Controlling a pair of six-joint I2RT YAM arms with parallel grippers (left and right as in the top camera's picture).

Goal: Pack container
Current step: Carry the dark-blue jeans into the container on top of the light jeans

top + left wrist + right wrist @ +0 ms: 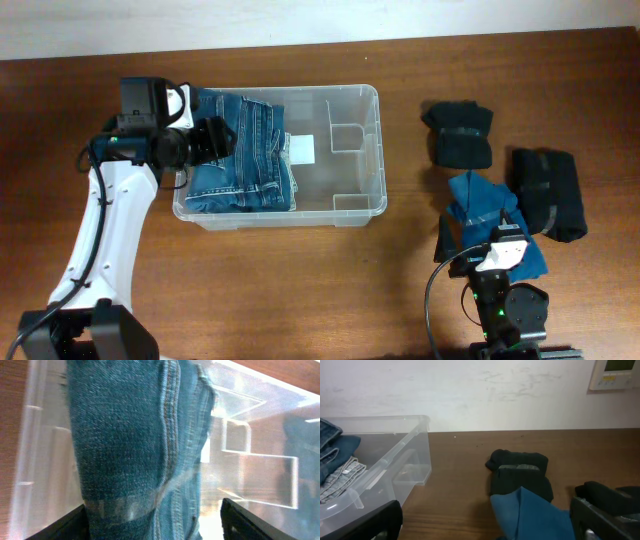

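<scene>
The container (pixel 378 150) is a clear plastic bin at the middle of the table, with a white label (pixel 302 150) on its base. Folded blue jeans (pixel 250 150) fill its left half. My left gripper (pixel 212 140) is low over the jeans at the bin's left end. In the left wrist view its jaws (pixel 150 530) are open wide, with the jeans (pixel 130 435) between them. My right gripper (pixel 498 243) is open and empty at the front right, over a blue cloth (pixel 535 515). The bin (pixel 395 450) shows at the left of the right wrist view.
To the right of the bin lie a folded black garment (pixel 458 135), a second black garment (pixel 550 190) and the blue cloth (pixel 480 200). The bin's right half has moulded recesses (pixel 345 135). A wall rises behind the table's far edge.
</scene>
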